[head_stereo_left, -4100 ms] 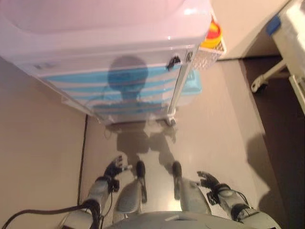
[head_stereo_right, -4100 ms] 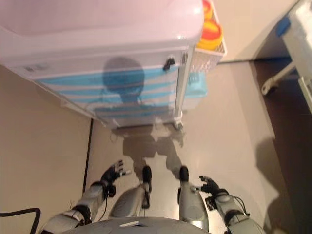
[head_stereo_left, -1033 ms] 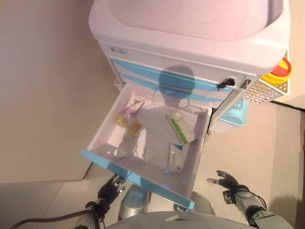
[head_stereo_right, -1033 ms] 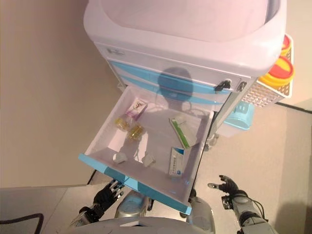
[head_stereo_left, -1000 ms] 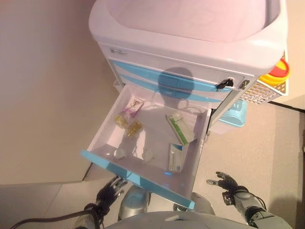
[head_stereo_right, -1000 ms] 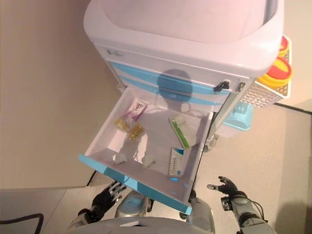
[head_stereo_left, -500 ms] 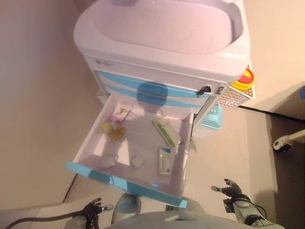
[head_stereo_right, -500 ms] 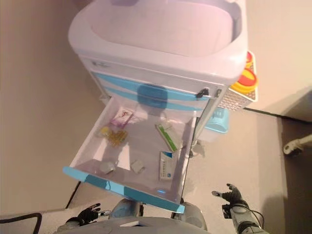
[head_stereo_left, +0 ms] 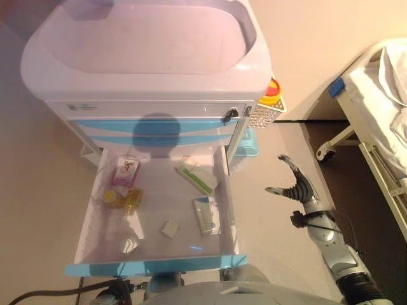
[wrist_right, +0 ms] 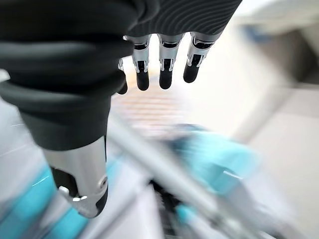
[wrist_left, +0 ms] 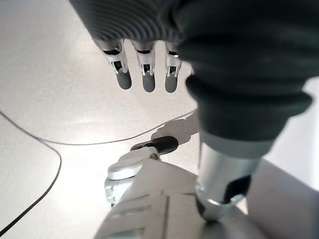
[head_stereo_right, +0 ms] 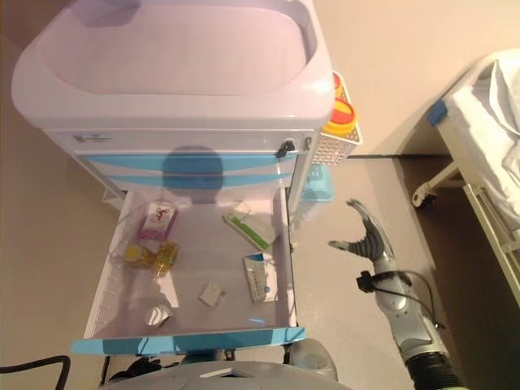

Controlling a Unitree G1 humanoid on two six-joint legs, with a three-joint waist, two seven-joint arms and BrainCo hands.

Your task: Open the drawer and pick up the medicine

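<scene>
The cart's lower drawer [head_stereo_left: 156, 265] stands pulled out, with a blue front. In it lie a pink box [head_stereo_left: 126, 170], yellow vials [head_stereo_left: 124, 198], a green and white medicine box [head_stereo_left: 196, 178], a blue and white medicine box [head_stereo_left: 205, 216] and a small white packet [head_stereo_left: 169, 229]. My right hand [head_stereo_left: 297, 189] is open and empty, raised to the right of the drawer and apart from it; its straight fingers [wrist_right: 164, 64] show in the right wrist view. My left hand [wrist_left: 148, 74] is open and empty, low over the floor under the drawer front.
The white cart [head_stereo_left: 146, 57] has a tray top and shut blue drawers above. A wire basket with a yellow-lidded container [head_stereo_left: 271, 90] hangs on its right side, with a light blue bin [head_stereo_left: 250, 145] below. A bed on wheels [head_stereo_left: 375, 95] stands at the right.
The camera has shifted, so the cart now shows squarer on. My right hand has risen from low near the floor to beside the drawer. My left hand has sunk beneath the drawer front.
</scene>
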